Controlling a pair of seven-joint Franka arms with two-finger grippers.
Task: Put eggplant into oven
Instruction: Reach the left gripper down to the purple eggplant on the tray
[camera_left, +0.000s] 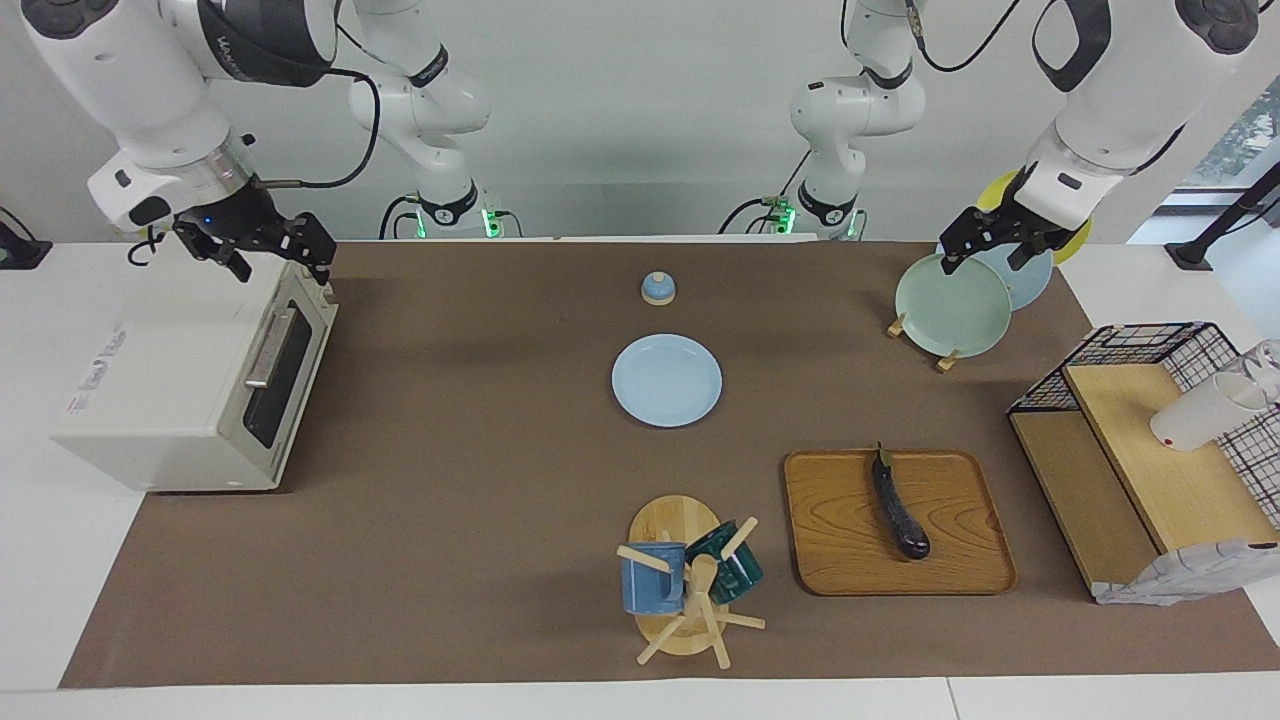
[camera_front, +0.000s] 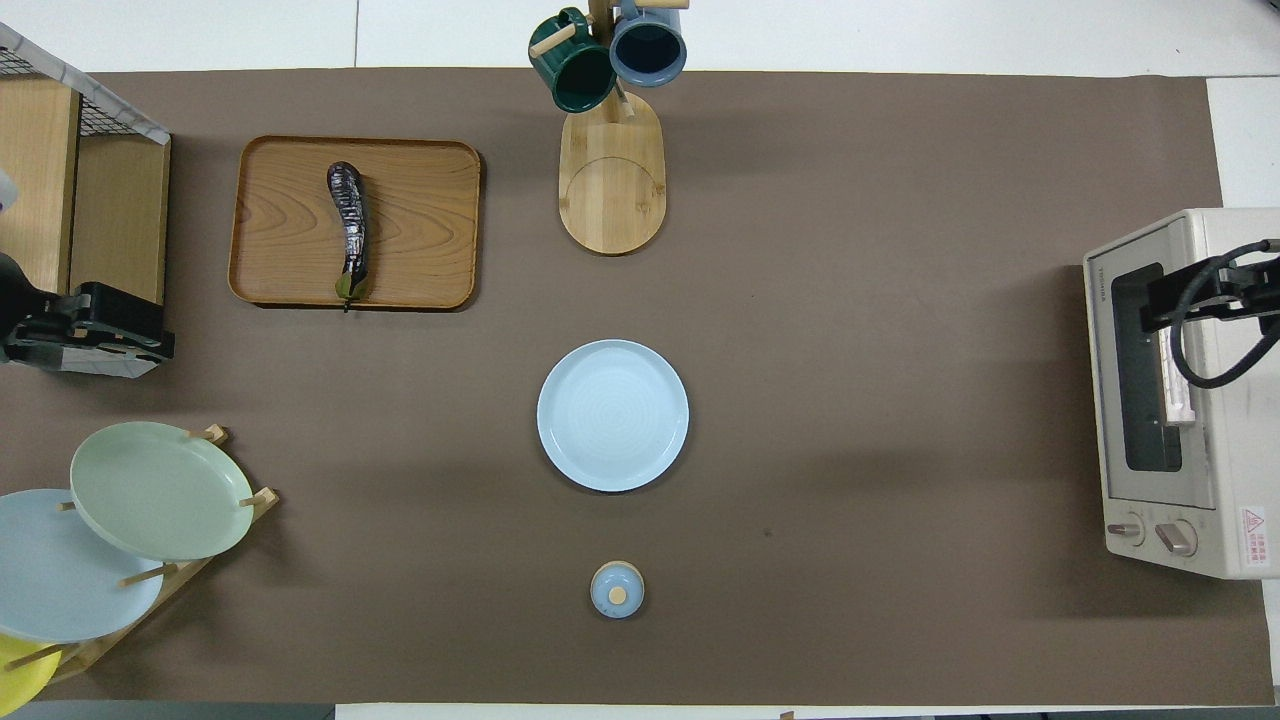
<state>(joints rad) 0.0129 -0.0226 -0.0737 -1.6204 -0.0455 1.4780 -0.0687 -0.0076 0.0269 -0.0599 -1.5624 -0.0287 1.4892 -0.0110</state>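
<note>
Oven (camera_left: 190, 390) door shut; right end effector (camera_left: 262, 248), open, hovers above handle (camera_left: 268, 347): hook it first. Eggplant (camera_left: 899, 508) well apart from left end effector (camera_left: 985, 243), open too.

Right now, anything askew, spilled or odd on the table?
One oddity: a white cup lies tipped on the wooden shelf in the wire rack at the left arm's end. Nothing spilled.

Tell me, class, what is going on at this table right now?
Nothing is being held yet. The eggplant lies on the wooden tray toward the left arm's end of the table. The oven stands at the right arm's end, door shut. The right pincer hovers over the oven's top edge; the left pincer hangs near the plate rack.
</note>
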